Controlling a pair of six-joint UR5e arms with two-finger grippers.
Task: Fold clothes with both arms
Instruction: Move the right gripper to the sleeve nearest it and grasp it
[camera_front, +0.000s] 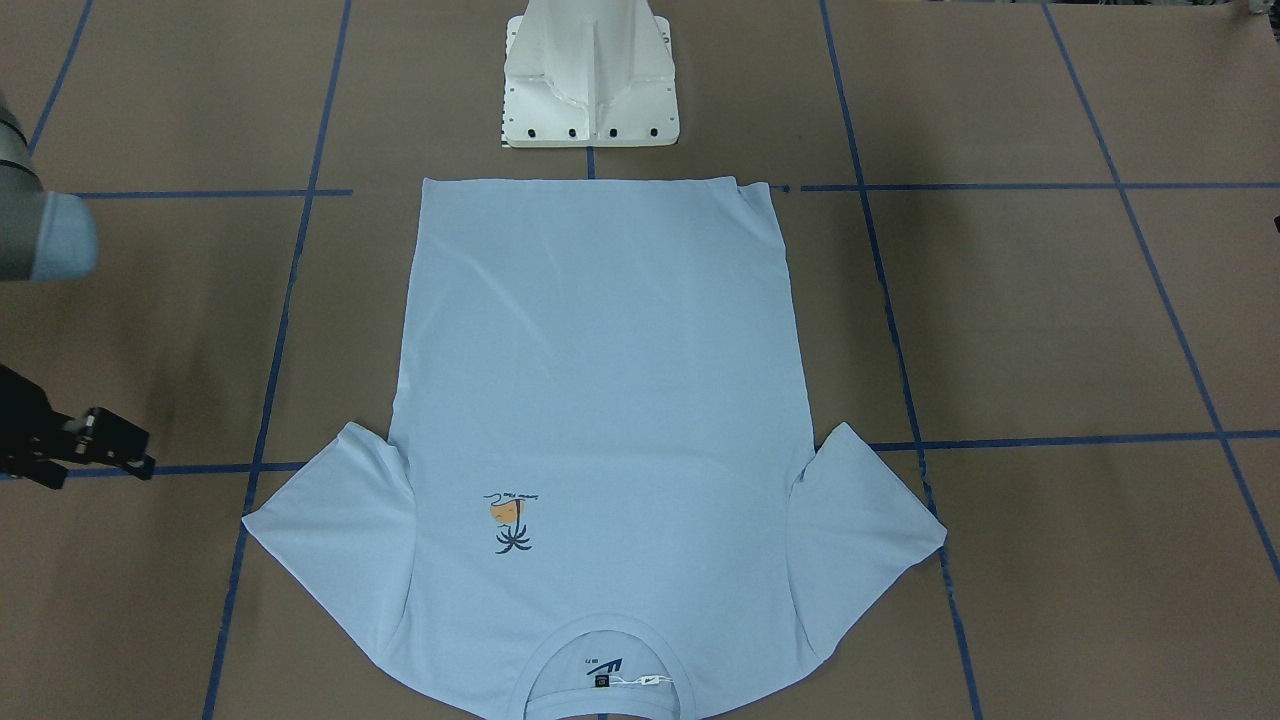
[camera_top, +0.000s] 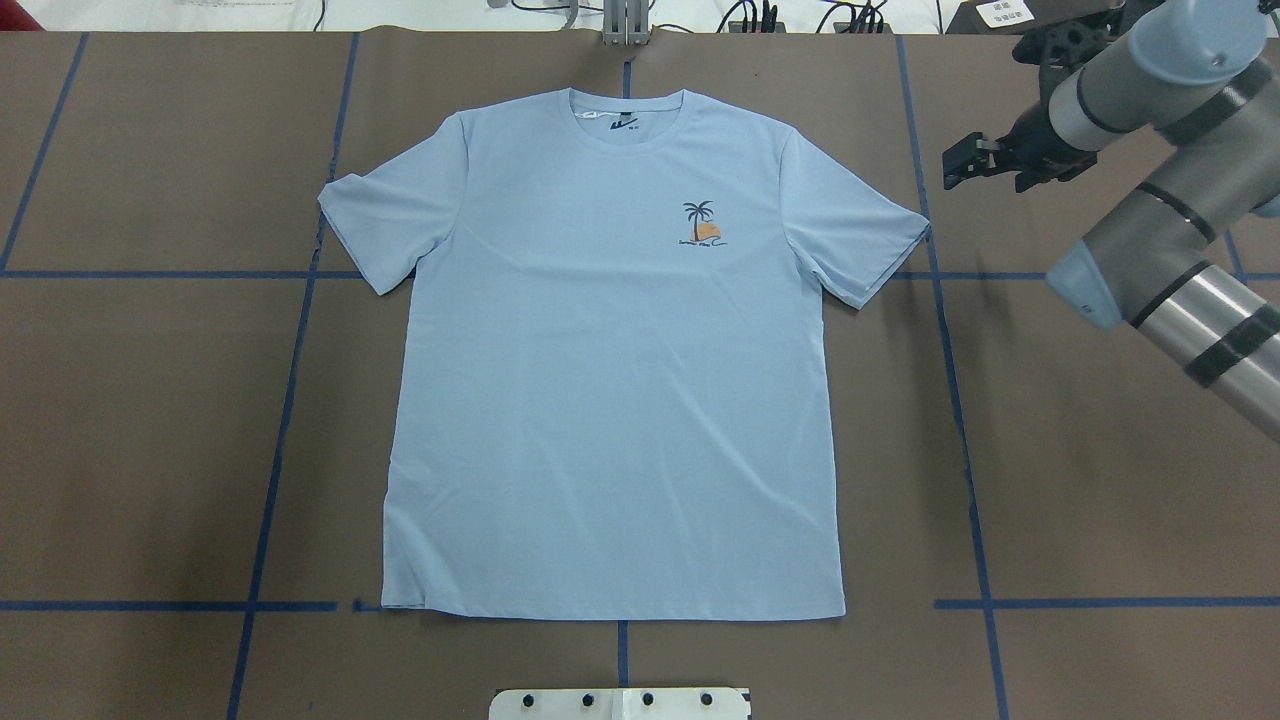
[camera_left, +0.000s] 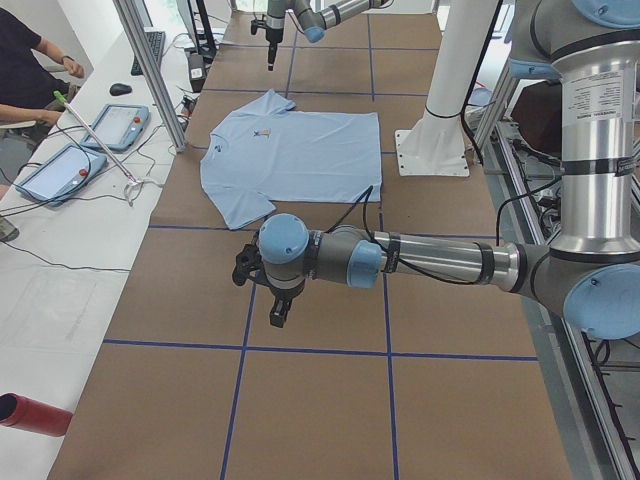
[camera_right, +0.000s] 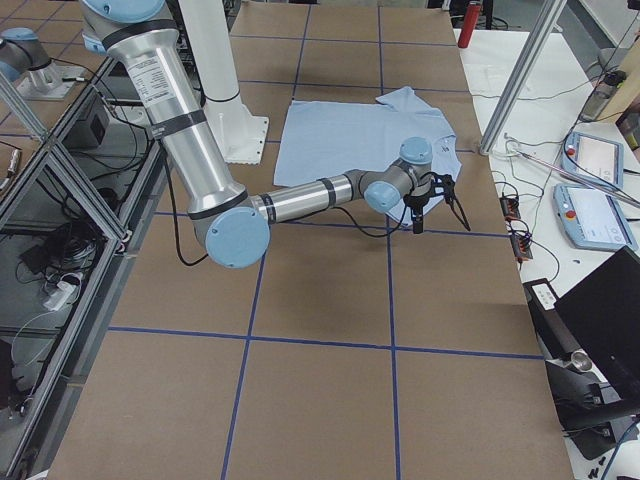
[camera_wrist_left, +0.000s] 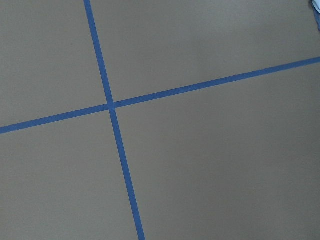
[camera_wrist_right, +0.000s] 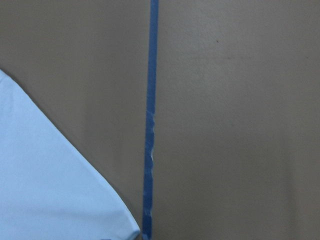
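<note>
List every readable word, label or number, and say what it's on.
Nothing reads clearly.
Script under the palm print on the T-shirt: too small to read.
Printed collar label: blurred.
Sticker on the left arm: too small to read.

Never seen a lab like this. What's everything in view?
Light blue short-sleeved T-shirt: one, flat on the brown table, print up.
Blue tape lines: several, gridding the table.
White pedestal base: one, by the shirt's hem.
Blue-framed tablets: two, on the white side bench.
Red cylinder: one, on that bench.
Person: one, dark top, at the bench.
Grey robot arms: two; right arm, left arm, flanking the shirt.
Black two-finger grippers: two; right gripper, left gripper, off the shirt.
</note>
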